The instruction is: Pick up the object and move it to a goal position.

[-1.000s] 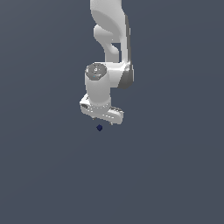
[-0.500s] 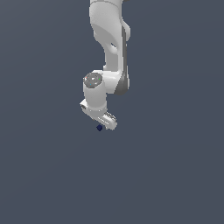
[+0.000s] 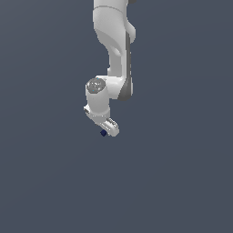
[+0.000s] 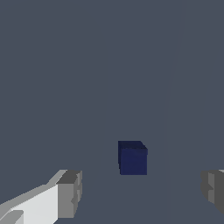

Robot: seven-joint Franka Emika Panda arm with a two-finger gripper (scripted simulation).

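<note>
The object [image 3: 103, 133] is a tiny dark navy-blue lump lying on the grey floor; in the wrist view the object [image 4: 132, 158] looks like a small plain cube. My white gripper [image 3: 109, 128] hangs just above it, tilted, partly covering it in the exterior view. Seen from the wrist, the gripper [image 4: 142, 192] is open: one grey fingertip [image 4: 70, 194] and the other fingertip [image 4: 213, 190] stand far apart. The cube lies a little ahead of the gap between them, touching neither.
The white arm [image 3: 116, 45] comes down from the upper edge of the exterior view. Around it lies a plain dark grey floor [image 3: 182, 182] with no other objects or edges in sight.
The gripper has turned about its axis and tilted, and it has come down closer to the navy object, which has stayed in place.
</note>
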